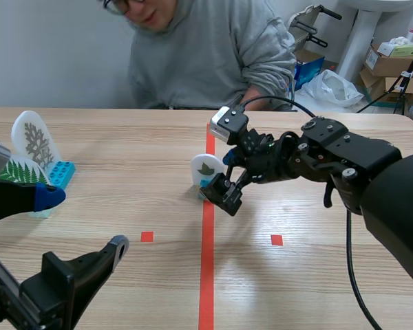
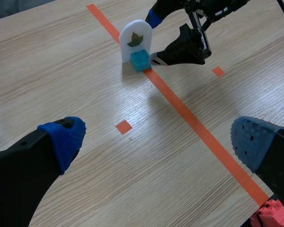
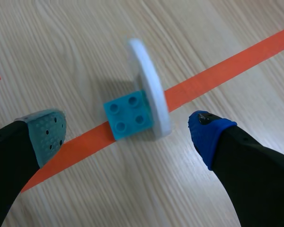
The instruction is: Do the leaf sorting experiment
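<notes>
The table (image 1: 124, 206) under me looks like pale wood-grain laminate, smooth with a faint sheen. The tape line (image 1: 207, 275) on it is flat, matt orange-red. The leaf card (image 1: 205, 167) is smooth white plastic, slightly glossy, with a green leaf printed on it. Its teal brick (image 2: 141, 60) is hard, shiny, studded plastic. On my right end effector (image 3: 128, 128) the fingers are matt black plastic; one pad (image 3: 46, 132) is a grey-green dotted rubbery skin, the other blue. My left end effector (image 2: 156, 137) has the same dimpled skin in blue on dull black fingers. The person's sweatshirt (image 1: 213, 55) is soft grey cloth. The boxes (image 1: 389, 75) behind are plain brown cardboard.
</notes>
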`<state>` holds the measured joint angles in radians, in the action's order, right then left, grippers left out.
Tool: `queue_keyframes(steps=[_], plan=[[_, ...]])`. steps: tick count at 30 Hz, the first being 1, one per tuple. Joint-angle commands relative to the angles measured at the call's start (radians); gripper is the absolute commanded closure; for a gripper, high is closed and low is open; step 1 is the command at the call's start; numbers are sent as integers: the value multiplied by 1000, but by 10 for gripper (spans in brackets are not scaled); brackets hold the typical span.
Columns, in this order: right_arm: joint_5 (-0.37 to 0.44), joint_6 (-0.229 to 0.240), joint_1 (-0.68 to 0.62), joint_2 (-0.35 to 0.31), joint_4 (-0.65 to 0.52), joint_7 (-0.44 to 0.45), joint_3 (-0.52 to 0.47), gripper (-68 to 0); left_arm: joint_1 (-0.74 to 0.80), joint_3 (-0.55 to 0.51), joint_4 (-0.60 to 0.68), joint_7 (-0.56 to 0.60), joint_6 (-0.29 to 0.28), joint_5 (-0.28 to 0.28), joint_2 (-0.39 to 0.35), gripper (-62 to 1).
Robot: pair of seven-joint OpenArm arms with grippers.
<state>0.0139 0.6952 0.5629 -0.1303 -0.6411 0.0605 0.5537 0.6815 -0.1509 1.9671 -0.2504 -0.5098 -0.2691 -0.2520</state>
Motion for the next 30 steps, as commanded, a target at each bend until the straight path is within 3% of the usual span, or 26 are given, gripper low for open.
queue_keyframes(steps=[1,5,8,20,25,30], plan=[[3,1,33,-10,-34,26,-9,-525,-3,-6,1,13,-2,-10,8,-623],[-18,-2,33,8,-9,44,-9,-525,-3,-6,1,13,-2,-10,8,-623],[-30,-34,33,27,15,69,-9,-525,-3,-6,1,13,-2,-10,8,-623],[-31,-89,30,55,33,74,-9,-524,-3,-6,1,13,-2,-11,8,-623],[-31,-101,30,56,33,66,-9,-432,-3,-6,1,13,-2,-11,8,-623],[-31,-102,30,56,33,66,-9,-386,-3,-6,1,13,-2,-11,8,-623]])
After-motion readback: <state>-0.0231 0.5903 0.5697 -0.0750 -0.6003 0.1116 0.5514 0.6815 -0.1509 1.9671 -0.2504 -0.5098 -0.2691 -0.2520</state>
